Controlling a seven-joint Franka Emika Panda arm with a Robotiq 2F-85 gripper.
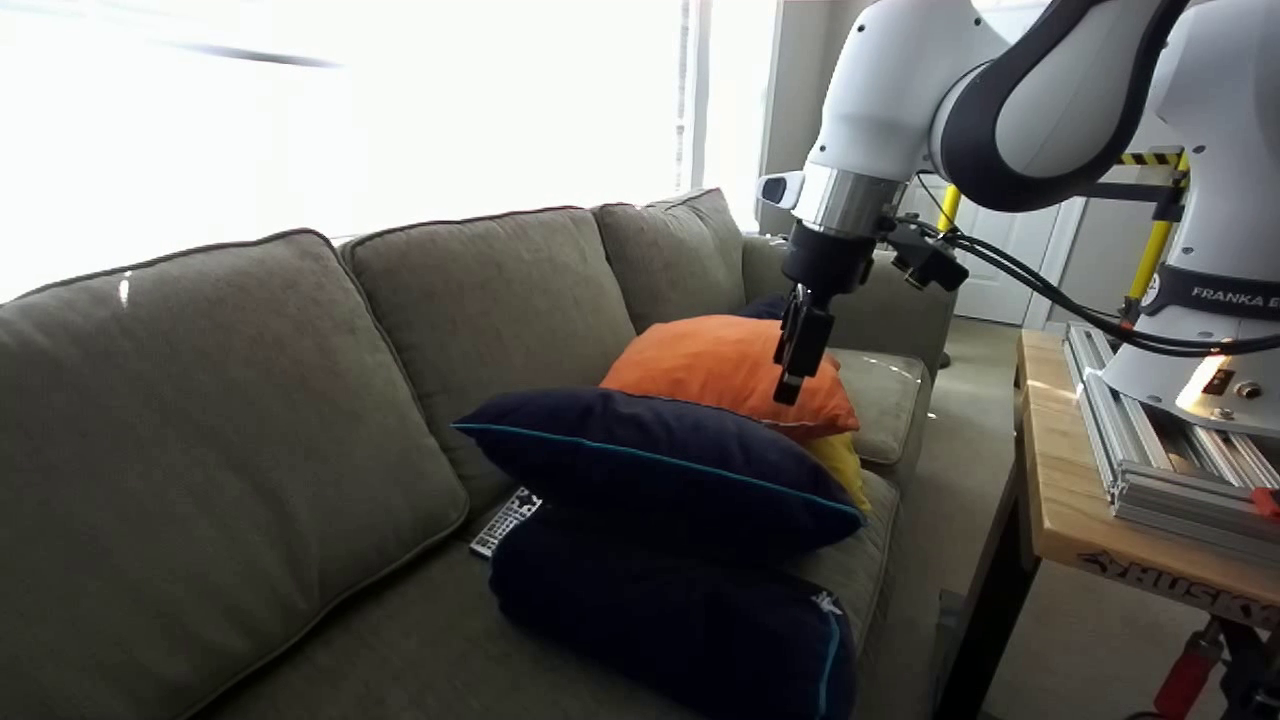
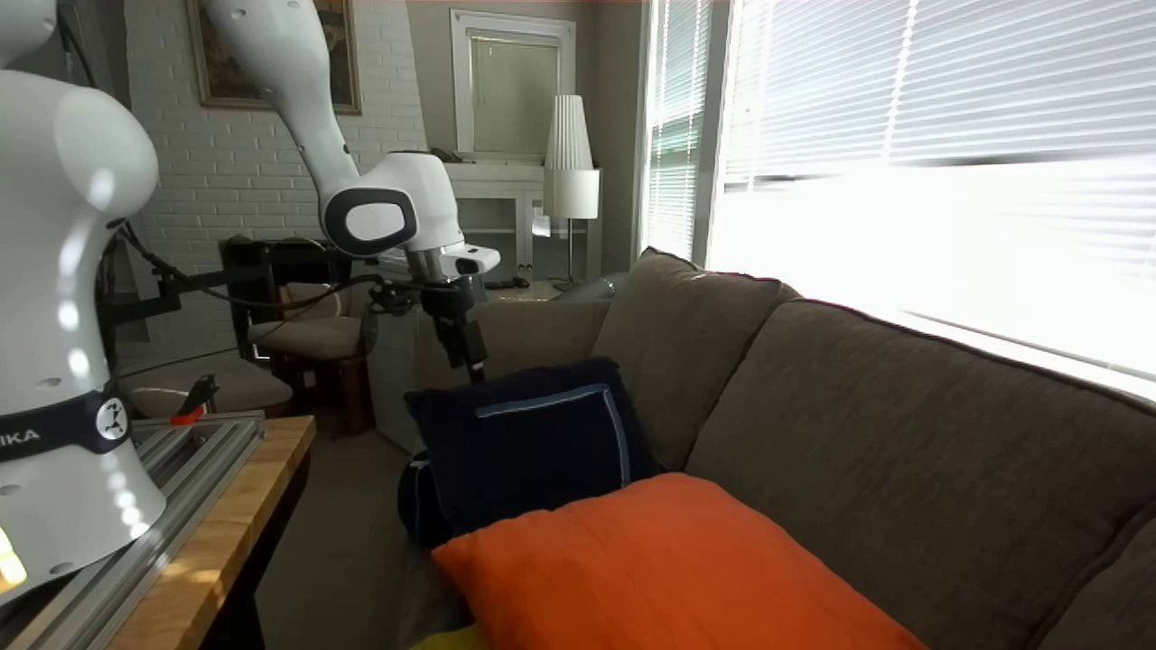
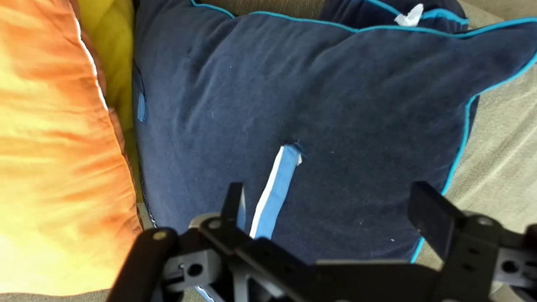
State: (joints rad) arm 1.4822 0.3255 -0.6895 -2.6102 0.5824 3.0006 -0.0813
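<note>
Glare washes out the window (image 2: pixel 903 235) behind a taupe sofa (image 2: pixel 903 424) of woven cloth with corded seams. Upon it, a navy pillow (image 3: pixel 356 105), plush, creased and piped in turquoise, tilts over a second navy pillow (image 1: pixel 660 610); beside it lies a silky-looking orange pillow (image 3: pixel 58 147). My gripper (image 3: pixel 327 193) is spread wide, the first navy pillow just beneath its fingers; I can't tell whether their tips touch the fabric. Folds of orange cover part of a yellow cushion (image 3: pixel 107 33) and run out of my wrist view. Whether the navy hides some of the grey remote (image 1: pixel 505 522) is hard to make out.
</note>
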